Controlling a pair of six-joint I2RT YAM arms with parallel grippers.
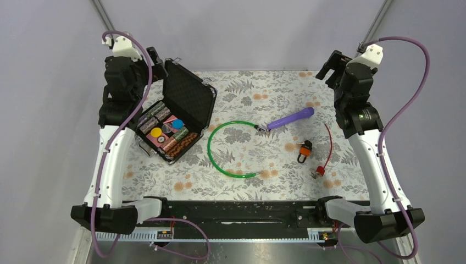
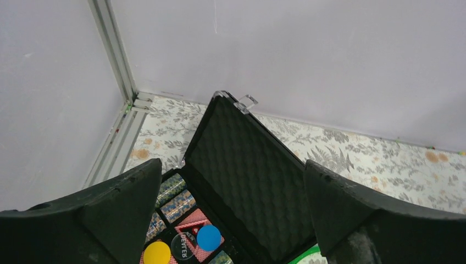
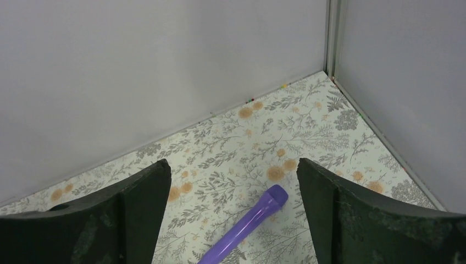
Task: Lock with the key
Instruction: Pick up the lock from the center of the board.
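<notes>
A small orange-and-black padlock (image 1: 304,151) lies on the flowered table right of centre. A red cord (image 1: 328,148) runs from beside it to a small metal piece with a red tag (image 1: 317,172), likely the key. My left gripper (image 1: 158,65) is raised at the far left, open and empty, above the open black case (image 1: 189,93); the case shows in the left wrist view (image 2: 247,159). My right gripper (image 1: 328,67) is raised at the far right, open and empty. The padlock and key are out of both wrist views.
A purple microphone and a separate green cable lie mid-table; the microphone shows in the right wrist view (image 3: 247,231). The case (image 2: 181,231) holds chip rows, cards, a yellow disc, a blue disc and a dealer button. Grey walls close the back and sides.
</notes>
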